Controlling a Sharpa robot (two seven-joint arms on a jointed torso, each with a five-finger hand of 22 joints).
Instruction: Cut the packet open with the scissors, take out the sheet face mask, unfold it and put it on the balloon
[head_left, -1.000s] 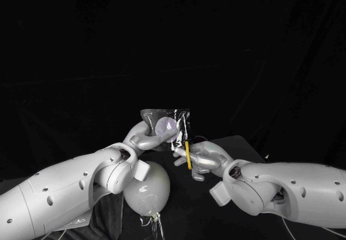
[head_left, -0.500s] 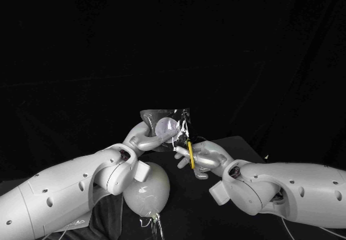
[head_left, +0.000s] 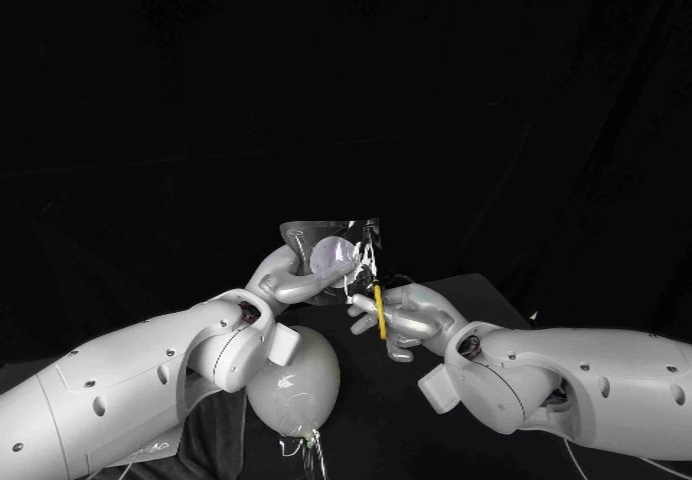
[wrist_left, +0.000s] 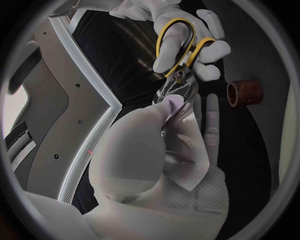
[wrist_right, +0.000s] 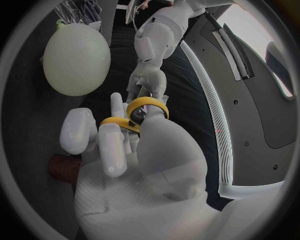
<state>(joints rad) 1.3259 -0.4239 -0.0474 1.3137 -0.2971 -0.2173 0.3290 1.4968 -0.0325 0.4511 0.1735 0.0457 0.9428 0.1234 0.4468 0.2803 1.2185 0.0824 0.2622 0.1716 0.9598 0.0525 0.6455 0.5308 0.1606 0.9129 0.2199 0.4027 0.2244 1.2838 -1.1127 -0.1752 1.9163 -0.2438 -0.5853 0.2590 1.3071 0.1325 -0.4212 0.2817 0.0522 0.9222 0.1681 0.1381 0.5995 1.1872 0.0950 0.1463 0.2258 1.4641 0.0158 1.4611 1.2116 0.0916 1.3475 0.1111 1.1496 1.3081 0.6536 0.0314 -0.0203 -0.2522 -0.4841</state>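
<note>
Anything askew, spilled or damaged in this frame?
Nothing stands out: the left hand holds the packet upright, the right hand holds the scissors at its edge, and the balloon sits whole below.

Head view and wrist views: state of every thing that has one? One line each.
packet: held upright off the table by the left hand, scissors at its side edge; cannot tell if it is cut.
scissors: gripped by the right hand, fingers through the yellow handles.
balloon: inflated, lying below the left arm, no mask on it.
</note>
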